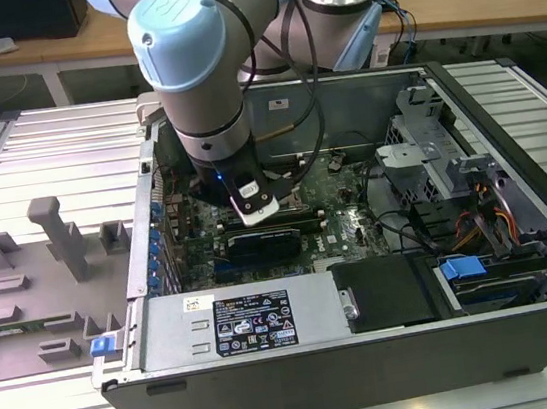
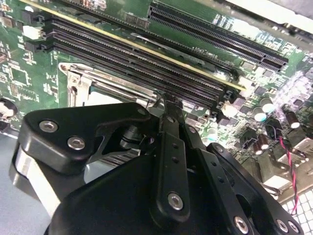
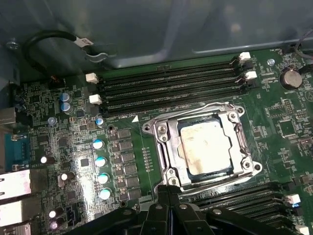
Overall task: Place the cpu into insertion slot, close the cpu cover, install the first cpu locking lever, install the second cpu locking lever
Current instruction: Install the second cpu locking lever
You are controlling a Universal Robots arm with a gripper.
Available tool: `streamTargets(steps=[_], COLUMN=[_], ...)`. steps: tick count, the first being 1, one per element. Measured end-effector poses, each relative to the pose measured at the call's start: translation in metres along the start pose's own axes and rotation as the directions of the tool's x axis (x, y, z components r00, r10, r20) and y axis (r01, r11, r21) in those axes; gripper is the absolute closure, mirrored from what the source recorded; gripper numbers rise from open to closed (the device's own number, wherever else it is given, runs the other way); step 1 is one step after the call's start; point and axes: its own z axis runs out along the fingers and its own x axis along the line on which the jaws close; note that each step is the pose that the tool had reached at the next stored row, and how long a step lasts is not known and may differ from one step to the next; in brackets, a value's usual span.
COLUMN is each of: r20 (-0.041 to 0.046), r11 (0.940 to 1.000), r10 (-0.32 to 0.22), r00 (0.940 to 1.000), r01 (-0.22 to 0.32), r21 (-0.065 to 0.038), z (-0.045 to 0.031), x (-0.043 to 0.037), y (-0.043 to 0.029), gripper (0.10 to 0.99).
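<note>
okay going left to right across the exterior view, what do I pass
Grey fixture blocks → blue tab → labelled silver box → black cover → blue drive latch. The arm and gripper hang above the motherboard, over the box.

Bright overhead light; glare on the motherboard [image 3: 73,166], foreground in focus.

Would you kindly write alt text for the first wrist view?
A cpu sits in the insertion slot with the silvery cpu cover closed around it on a green motherboard. The black hand meets the cover's edge; memory slots run alongside.
</note>
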Motion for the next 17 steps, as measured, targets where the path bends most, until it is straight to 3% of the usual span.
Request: streamTargets(steps=[9,17], r20=[0.0,0.0003], r11=[1.0,1.0], r10=[0.0,0.0], r00=[1.0,1.0], r01=[0.0,0.0], r21=[0.0,0.0], z=[0.0041,-0.0039], x=[0.0009,0.0], y=[0.0,0.002], gripper=[0.98,0.98])
